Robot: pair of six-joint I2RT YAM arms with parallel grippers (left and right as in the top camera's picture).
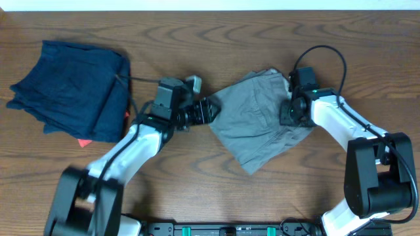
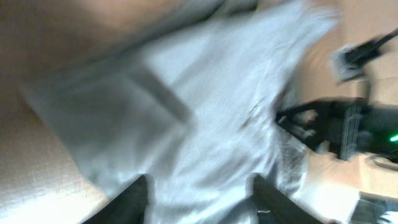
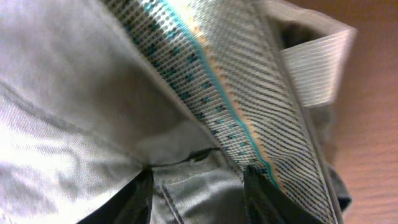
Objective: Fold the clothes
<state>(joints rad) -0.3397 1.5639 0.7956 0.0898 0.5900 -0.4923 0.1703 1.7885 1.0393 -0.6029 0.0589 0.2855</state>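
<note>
Beneath the right gripper, part of the shorts is hidden.

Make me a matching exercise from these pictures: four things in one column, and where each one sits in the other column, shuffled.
Things:
1. grey shorts
2. navy garment
3. left gripper
4. right gripper

Places:
A. far left of the table
B. at the shorts' right edge
C. middle of the table
D. at the shorts' left corner

Pairs: 1-C, 2-A, 3-D, 4-B
</note>
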